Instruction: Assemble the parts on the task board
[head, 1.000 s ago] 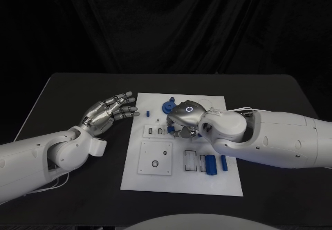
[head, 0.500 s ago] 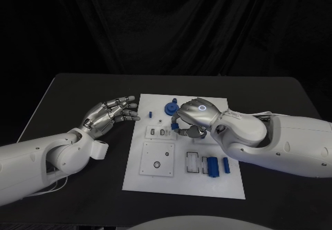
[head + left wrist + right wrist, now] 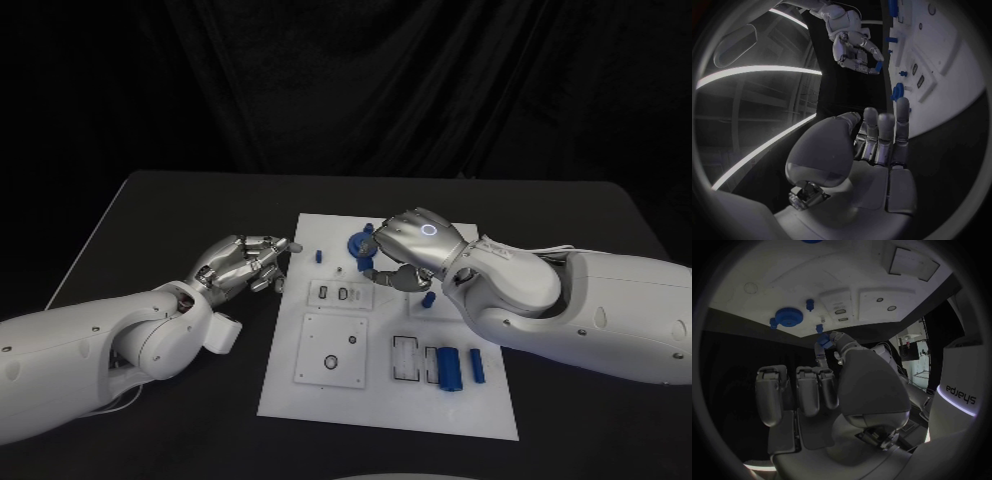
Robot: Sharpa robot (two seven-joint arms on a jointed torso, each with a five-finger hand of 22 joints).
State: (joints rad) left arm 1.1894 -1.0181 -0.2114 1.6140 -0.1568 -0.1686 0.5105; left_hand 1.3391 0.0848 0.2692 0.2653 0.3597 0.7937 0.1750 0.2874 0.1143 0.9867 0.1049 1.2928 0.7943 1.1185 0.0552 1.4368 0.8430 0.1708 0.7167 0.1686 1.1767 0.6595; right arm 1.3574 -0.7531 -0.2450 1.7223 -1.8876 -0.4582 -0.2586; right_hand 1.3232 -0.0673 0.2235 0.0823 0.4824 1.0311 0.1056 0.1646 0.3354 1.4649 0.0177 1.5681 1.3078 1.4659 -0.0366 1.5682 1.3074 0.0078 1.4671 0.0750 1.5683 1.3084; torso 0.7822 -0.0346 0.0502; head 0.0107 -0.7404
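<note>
The small blue part (image 3: 822,340) sits pinched at the tip of the right hand (image 3: 411,250), above the far middle of the task board (image 3: 378,400), near the blue gear (image 3: 356,244). In the last second this hand has risen off the row of slots near the board's centre and drawn back toward the far edge, so the part looks picked rather than seated; the insertion is probably still ahead. From the head view I cannot quite tell whether the part touches the board. The right hand's thumb and one finger are clamped on the part, the other fingers curled toward the palm. The left hand (image 3: 245,262) has curled from a spread pose into a loose fist and hangs beside the board's left edge, holding nothing. Two blue cylinders (image 3: 462,366) lie at the board's near right.
</note>
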